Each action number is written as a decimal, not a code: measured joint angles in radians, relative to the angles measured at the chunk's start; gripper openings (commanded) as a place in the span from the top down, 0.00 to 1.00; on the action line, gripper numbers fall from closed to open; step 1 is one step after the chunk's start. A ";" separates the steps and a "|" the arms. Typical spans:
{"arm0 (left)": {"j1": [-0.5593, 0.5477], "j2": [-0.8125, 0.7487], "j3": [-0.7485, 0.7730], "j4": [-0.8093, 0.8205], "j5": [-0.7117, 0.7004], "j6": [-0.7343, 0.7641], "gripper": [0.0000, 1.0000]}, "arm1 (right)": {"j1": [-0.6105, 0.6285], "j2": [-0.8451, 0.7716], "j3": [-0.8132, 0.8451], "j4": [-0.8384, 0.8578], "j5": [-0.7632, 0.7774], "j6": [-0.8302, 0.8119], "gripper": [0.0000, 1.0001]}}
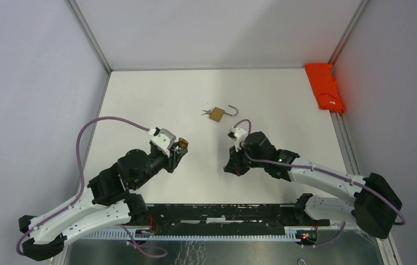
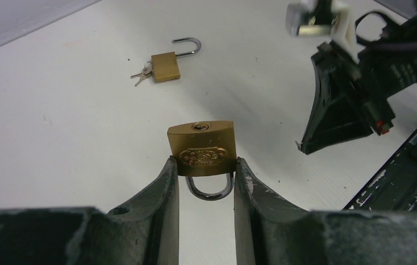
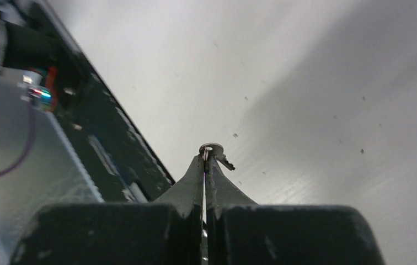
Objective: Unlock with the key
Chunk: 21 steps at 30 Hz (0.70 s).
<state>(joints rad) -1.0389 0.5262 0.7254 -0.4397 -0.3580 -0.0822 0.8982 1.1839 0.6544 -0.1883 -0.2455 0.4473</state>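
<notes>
My left gripper point(image 2: 206, 165) is shut on a brass padlock point(image 2: 202, 146), keyhole end away from me, its closed steel shackle point(image 2: 210, 187) between the fingers. The padlock also shows in the top view point(image 1: 182, 144) at the left gripper point(image 1: 177, 150). My right gripper point(image 3: 206, 157) is shut on a small silver key point(image 3: 215, 153), whose blade sticks out to the right past the fingertips. In the top view the right gripper point(image 1: 233, 165) points down at the table, right of the held padlock. The key is hidden there.
A second brass padlock point(image 1: 216, 114) with an open shackle and keys in it lies mid-table; it also shows in the left wrist view point(image 2: 165, 66). An orange cloth point(image 1: 325, 87) lies at the far right edge. A black rail point(image 1: 223, 212) runs along the near edge.
</notes>
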 measured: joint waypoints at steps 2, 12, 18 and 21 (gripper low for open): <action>0.000 0.009 -0.007 0.016 0.008 -0.003 0.98 | -0.041 -0.044 -0.032 0.064 -0.054 0.029 1.00; 0.000 0.088 -0.013 0.066 0.055 -0.011 0.98 | -0.166 -0.099 -0.214 0.436 -0.292 0.322 1.00; 0.000 0.116 -0.041 0.161 0.109 -0.034 0.98 | -0.189 -0.099 -0.315 0.772 -0.367 0.536 1.00; 0.000 0.112 -0.071 0.207 0.161 -0.043 0.98 | -0.202 -0.100 -0.323 0.960 -0.403 0.616 1.00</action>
<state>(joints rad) -1.0389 0.6380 0.6544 -0.2325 -0.1967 -0.1257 0.6960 1.0843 0.3317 0.7719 -0.6487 1.0637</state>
